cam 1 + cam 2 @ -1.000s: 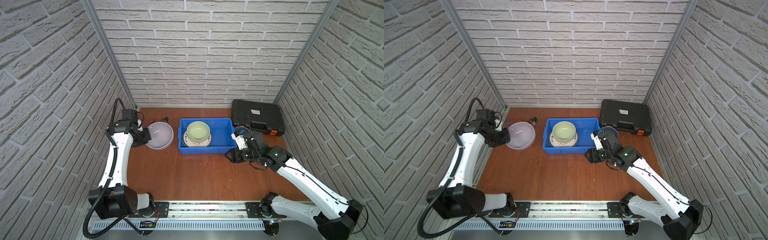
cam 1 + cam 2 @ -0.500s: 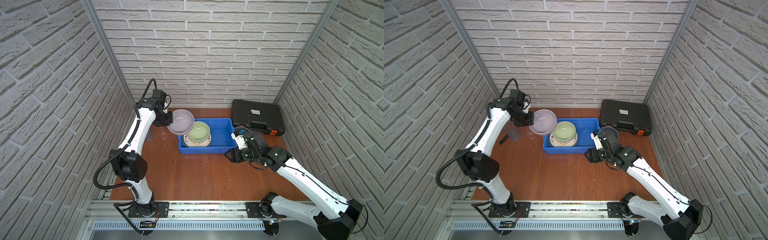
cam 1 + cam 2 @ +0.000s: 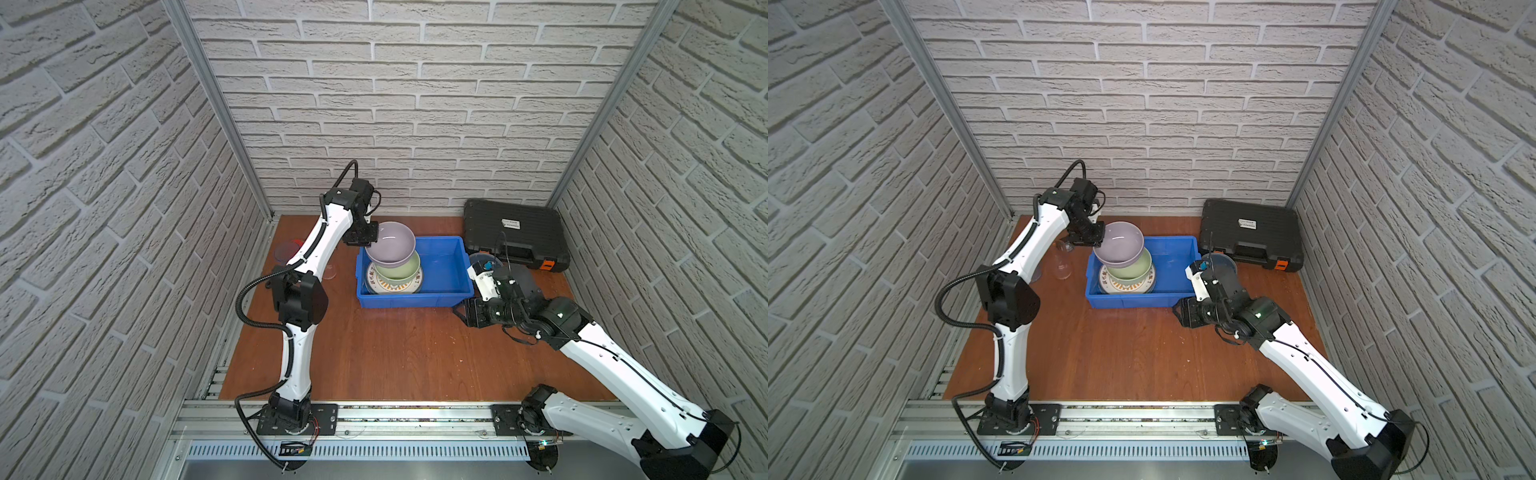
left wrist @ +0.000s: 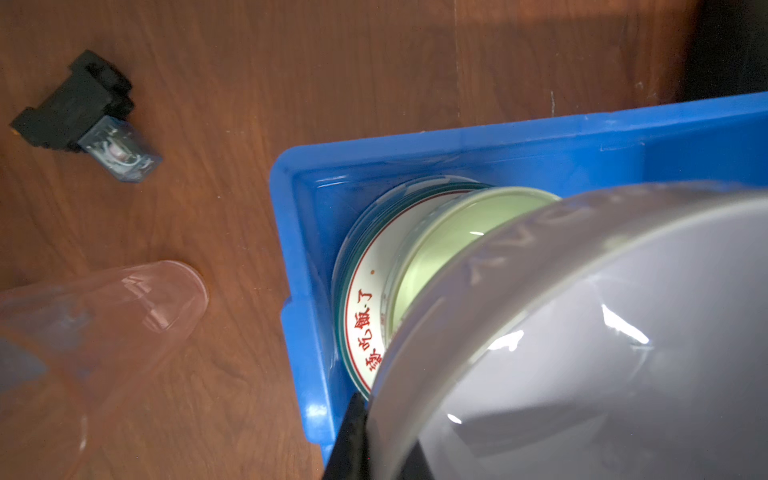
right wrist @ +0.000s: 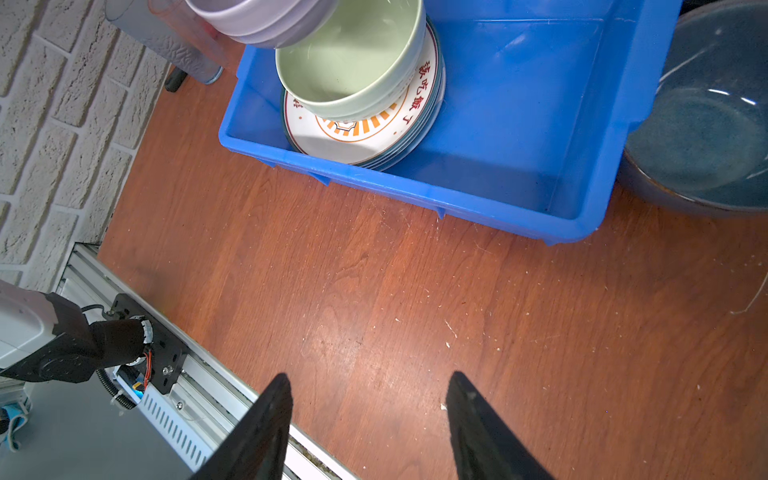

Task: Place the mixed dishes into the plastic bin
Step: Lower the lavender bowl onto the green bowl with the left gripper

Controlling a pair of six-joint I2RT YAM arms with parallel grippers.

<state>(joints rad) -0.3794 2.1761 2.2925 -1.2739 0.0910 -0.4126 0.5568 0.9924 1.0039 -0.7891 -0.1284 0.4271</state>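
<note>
Wooden tabletop (image 3: 395, 353), brick-patterned walls. 1 blue plastic bin (image 3: 440, 266) at rear centre, holding stacked plates (image 3: 395, 286) topped by 1 pale green bowl (image 3: 401, 270). 1 lavender bowl (image 3: 390, 245), rim clamped by left gripper (image 3: 371, 237), over the green bowl. 1 dark blue bowl (image 5: 706, 137) on the table, just beside the bin's right wall. Right gripper (image 5: 369, 378): jaws apart, empty, above bare wood.

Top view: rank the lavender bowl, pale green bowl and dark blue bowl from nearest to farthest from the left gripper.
In a top view, from the left gripper:
1. Lavender bowl: gripped by its rim, over the left end of the blue bin.
2. Pale green bowl: beneath it, on the plates in the bin.
3. Dark blue bowl: on the table, right of the bin.
</note>
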